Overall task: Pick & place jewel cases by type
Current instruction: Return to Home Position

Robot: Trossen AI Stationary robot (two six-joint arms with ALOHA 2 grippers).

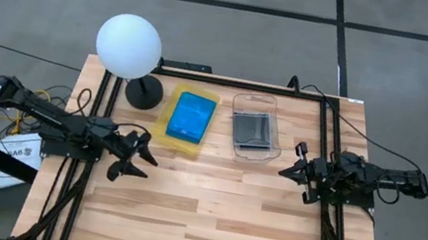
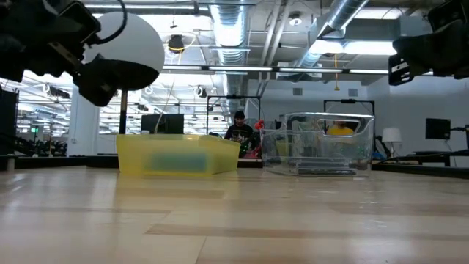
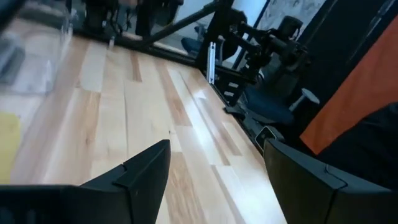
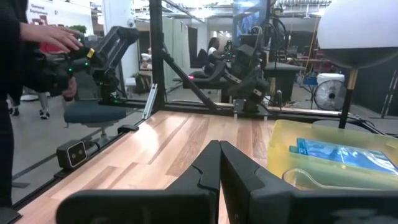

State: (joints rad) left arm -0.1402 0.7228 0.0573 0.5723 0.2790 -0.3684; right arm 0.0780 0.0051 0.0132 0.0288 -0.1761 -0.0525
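Observation:
A bright blue jewel case (image 1: 192,116) lies flat in the yellow tray (image 1: 167,126) at the table's far middle; in the right wrist view the blue case (image 4: 339,153) shows inside the tray (image 4: 283,144). A grey jewel case (image 1: 251,129) lies in the clear container (image 1: 274,139) to the tray's right. My left gripper (image 1: 138,166) stands open, level, near the table's left side, in front of the tray, with nothing between its fingers (image 3: 149,165). My right gripper (image 1: 283,171) is shut and empty at the table's right side.
A lamp with a white globe (image 1: 128,46) and a dark round base (image 1: 144,92) stands left of the tray. Black frame rails (image 1: 327,140) run along both table sides. Bare wood (image 1: 206,216) fills the near half. A person's hand (image 4: 57,38) shows beyond the table.

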